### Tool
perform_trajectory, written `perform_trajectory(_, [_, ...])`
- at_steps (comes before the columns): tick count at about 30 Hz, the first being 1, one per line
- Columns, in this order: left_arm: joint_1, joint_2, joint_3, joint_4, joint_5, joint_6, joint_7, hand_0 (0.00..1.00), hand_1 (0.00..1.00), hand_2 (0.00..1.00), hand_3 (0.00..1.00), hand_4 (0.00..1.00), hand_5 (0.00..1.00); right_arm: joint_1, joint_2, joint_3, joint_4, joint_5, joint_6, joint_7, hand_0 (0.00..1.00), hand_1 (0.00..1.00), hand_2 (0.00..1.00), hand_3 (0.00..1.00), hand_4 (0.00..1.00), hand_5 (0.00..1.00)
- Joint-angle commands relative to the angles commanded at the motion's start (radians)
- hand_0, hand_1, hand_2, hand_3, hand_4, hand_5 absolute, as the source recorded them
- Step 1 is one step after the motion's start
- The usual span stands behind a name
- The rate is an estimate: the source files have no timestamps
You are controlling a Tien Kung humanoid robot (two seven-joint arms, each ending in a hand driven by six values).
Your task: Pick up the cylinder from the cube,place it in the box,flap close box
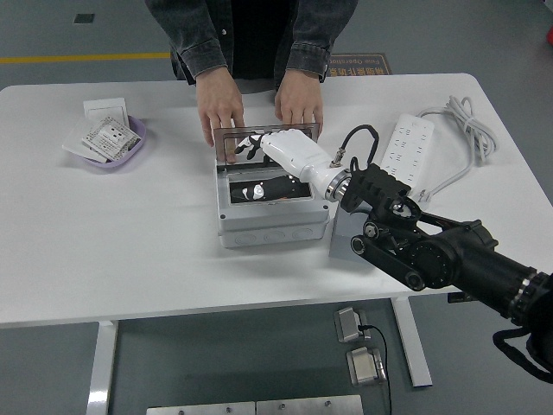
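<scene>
The right robot hand (281,154) hides part of the box (270,226) interior; the cylinder is unseen.

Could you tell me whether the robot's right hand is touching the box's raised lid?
Cannot tell. In the head view the right hand has its fingertips overlapping the transparent lid of the box, but from this angle neither contact nor a gap shows plainly.

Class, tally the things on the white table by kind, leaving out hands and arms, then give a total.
Grey box: 1
Purple bowl of packets: 1
White power strip: 1
White card behind the bowl: 1
Grey block beside the box: 1
Total: 5
</scene>
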Motion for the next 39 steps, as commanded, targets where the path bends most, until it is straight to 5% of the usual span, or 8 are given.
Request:
perform_trajectory(8, [0.008,-0.009,-0.008,0.0,0.0,0.002,0.003,0.65,0.705,0.679,0.723,0.79,0.527,-0.089,-0.114,0.119,0.206,0.098,0.033,-0.042,0.476,0.462,0.647,0.745,0.966,0.643])
perform_trajectory(14, [0.007,-0.01,-0.006,0.0,-0.001,0.001,0.004,0.65,0.705,0.678,0.722,0.79,0.523,-0.071,-0.125,0.188,0.277,0.107,0.042,-0.05,0.457,0.457,0.657,0.753,0.964,0.646])
perform_trajectory(26, [0.001,-0.008,0.0,0.0,-0.002,0.0,0.008,0.65,0.705,0.678,0.722,0.789,0.519,0.076,-0.018,0.169,0.012,0.134,0.069,-0.039,0.457,0.461,0.66,0.752,0.966,0.651])
perform_trajectory(27, [0.001,-0.008,-0.001,0.0,-0.001,0.0,0.008,0.649,0.705,0.678,0.721,0.789,0.518,0.084,-0.009,0.164,-0.01,0.136,0.07,-0.038,0.555,0.543,0.662,0.752,0.964,0.653])
perform_trajectory(39, [-0.005,-0.005,0.002,0.0,0.004,-0.002,0.008,0.65,0.705,0.678,0.721,0.789,0.518,0.148,0.079,0.103,-0.278,0.184,0.076,-0.023,0.611,0.577,0.662,0.747,0.96,0.653])
